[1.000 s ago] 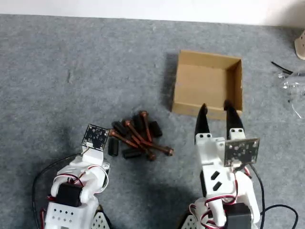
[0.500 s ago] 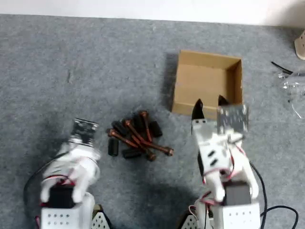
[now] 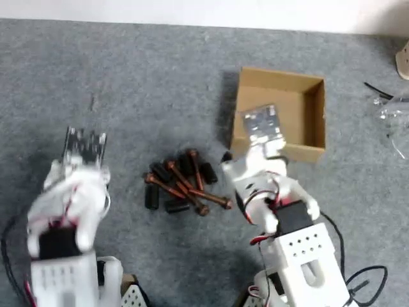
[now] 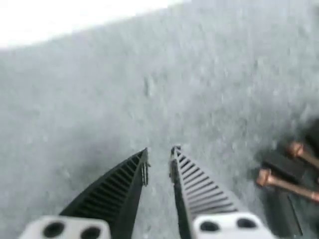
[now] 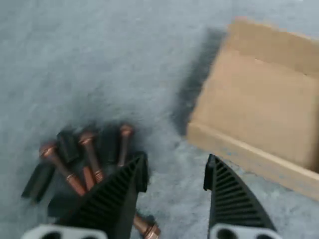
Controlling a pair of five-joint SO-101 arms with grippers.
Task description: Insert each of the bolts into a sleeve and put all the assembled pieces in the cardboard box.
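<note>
The copper bolts (image 3: 181, 184) and black sleeves (image 3: 151, 197) were pictured heaped together on the grey table (image 3: 128, 77), with the cardboard box (image 3: 281, 75) set near them. The right gripper (image 5: 177, 159) was held above the pile's edge toward the box, jaws spread wide. The left gripper (image 4: 160, 152), jaws narrowly parted, was held over bare table beside the pile.

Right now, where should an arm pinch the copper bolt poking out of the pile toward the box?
On that bolt, probably the bare shank just behind the head, coming straight down and straddling it. That end lies flat on the carpet, clear of the pile; its other end is tangled in the pile. The open right gripper is the nearer one.
</note>
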